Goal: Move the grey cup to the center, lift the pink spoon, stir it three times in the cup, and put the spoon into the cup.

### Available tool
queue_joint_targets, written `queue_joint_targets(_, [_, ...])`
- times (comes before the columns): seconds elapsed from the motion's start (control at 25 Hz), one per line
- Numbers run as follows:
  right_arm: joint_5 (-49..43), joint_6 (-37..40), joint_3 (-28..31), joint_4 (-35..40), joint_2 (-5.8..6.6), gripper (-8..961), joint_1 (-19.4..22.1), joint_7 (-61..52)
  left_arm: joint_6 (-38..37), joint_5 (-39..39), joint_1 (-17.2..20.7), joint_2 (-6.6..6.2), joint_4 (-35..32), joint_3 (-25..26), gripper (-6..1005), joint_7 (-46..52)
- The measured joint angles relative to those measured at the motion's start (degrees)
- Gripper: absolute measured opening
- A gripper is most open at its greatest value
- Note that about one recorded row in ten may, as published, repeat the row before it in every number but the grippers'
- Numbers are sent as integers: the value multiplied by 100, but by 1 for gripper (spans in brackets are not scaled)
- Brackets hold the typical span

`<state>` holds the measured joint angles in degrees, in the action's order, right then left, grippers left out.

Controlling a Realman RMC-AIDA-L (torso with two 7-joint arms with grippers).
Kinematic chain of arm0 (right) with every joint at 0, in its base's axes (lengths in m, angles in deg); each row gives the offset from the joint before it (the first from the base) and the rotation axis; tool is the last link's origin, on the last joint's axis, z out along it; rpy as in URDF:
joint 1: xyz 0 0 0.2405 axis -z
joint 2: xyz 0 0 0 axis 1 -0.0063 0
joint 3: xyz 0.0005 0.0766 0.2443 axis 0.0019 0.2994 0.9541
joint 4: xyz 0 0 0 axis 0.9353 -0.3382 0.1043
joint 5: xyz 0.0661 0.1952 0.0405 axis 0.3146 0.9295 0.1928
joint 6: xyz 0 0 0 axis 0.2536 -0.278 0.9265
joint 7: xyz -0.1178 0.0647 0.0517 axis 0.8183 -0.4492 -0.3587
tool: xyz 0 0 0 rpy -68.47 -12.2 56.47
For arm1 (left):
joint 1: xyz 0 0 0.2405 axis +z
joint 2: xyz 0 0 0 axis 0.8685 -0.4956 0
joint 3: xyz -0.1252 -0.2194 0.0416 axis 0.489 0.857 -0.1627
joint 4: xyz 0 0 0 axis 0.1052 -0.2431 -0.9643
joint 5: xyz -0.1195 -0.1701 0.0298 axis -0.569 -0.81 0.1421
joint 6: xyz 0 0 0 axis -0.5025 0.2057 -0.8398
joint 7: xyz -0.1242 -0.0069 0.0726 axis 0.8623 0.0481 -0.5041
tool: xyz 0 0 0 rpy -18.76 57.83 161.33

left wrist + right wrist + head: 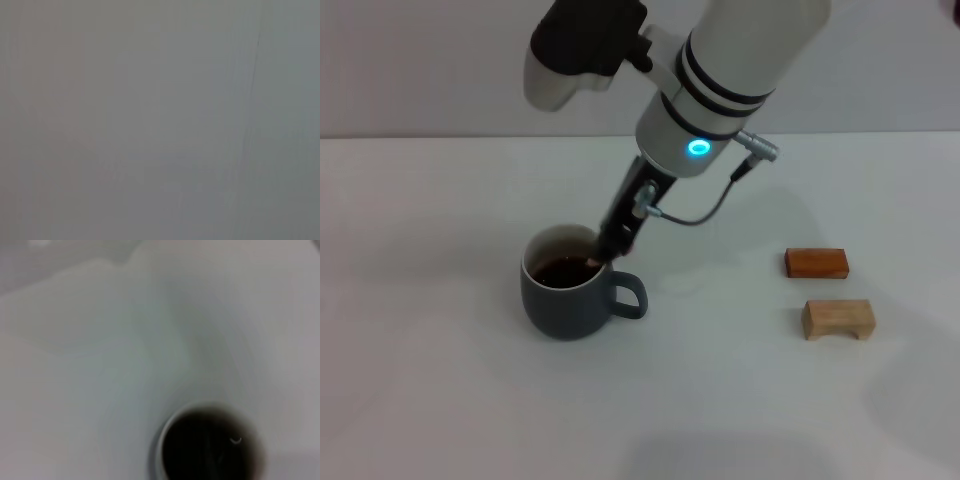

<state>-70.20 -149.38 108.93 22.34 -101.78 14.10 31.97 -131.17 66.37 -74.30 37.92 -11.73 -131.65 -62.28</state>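
The grey cup stands left of the table's middle, handle pointing right, with dark liquid inside. My right gripper reaches down from above to the cup's right inner rim, its dark fingers close together. A short pinkish piece of the pink spoon shows just under the fingertips, dipping into the liquid; the remainder of the spoon is hidden. The right wrist view looks down into the cup's dark opening. My left gripper is out of view; its wrist view shows only a plain grey surface.
An orange-brown wooden block and a pale wooden block lie on the white table to the right of the cup. A grey cable loops off the right wrist above the table.
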Motion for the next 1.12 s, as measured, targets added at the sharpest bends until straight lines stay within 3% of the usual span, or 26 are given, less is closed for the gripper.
queue_joint_targets(0.16, [-49, 820, -58, -402, 40, 359, 308, 245, -2, -1, -26, -2, 43, 0, 18, 0])
queue_joint_targets(0.32, [-50, 1168, -32, -583, 50, 359, 475, 354, 5, -8, -43, -19, 20, 0, 18, 0])
queue_joint_targets(0.36, [-48, 1448, -2, -919, 58, 359, 790, 372, 28, -9, -50, -26, -3, 1, 18, 0])
queue_joint_targets(0.4, [-48, 1448, -2, -919, 58, 359, 790, 372, 28, -9, -50, -26, -3, 1, 18, 0])
queue_joint_targets(0.44, [-49, 1770, 5, -1304, 63, 359, 1225, 374, 34, -10, -63, -38, -29, 4, 18, -5])
queue_joint_targets(0.48, [-49, 1770, 5, -1304, 63, 359, 1225, 374, 34, -10, -63, -38, -29, 4, 18, -5])
queue_joint_targets(0.56, [-13, 2286, 6, -1980, 58, 358, 2046, 376, 60, 7, -73, -56, -145, 7, 17, -23])
queue_joint_targets(0.6, [-13, 2286, 6, -1980, 58, 358, 2046, 376, 60, 7, -73, -56, -145, 7, 17, -23])
queue_joint_targets(0.64, [19, 2579, 6, -2434, 48, 358, 2600, 366, 92, 19, -73, -61, -196, 7, 17, -20])
queue_joint_targets(0.68, [19, 2579, 6, -2434, 48, 358, 2600, 366, 133, 24, -74, -69, -258, 8, 17, -8])
queue_joint_targets(0.72, [41, 2805, 5, -2753, 42, 358, 2974, 351, 199, 19, -74, -74, -329, 8, 17, 20])
queue_joint_targets(0.76, [56, 3196, 6, -3294, 32, 358, 3687, 311, 306, 4, -72, -76, -433, 10, 17, 63])
queue_joint_targets(0.8, [56, 3196, 6, -3294, 32, 358, 3687, 311, 306, 4, -72, -76, -433, 10, 17, 63])
queue_joint_targets(0.84, [74, 3657, -21, -3814, 22, 358, 4430, 252, 345, 1, -76, -77, -463, 19, 17, 72])
queue_joint_targets(0.88, [105, 3928, -49, -4024, 20, 358, 4787, 227, 367, -1, -84, -77, -483, 36, 17, 82])
queue_joint_targets(0.92, [105, 3928, -49, -4024, 20, 358, 4787, 227, 395, -3, -102, -77, -494, 71, 17, 106])
queue_joint_targets(0.96, [228, 4386, -90, -4340, 20, 358, 5408, 216, 420, -6, -136, -80, -518, 130, 17, 168])
queue_joint_targets(1.0, [228, 4386, -90, -4340, 20, 358, 5408, 216, 420, -6, -136, -80, -518, 130, 17, 168])
queue_joint_targets(1.04, [415, 4866, -139, -4568, 28, 358, 6002, 256, 479, -9, -155, -85, -581, 149, 17, 215])
queue_joint_targets(1.12, [486, 5094, -173, -4614, 30, 358, 6240, 315, 531, -9, -165, -87, -620, 152, 18, 228])
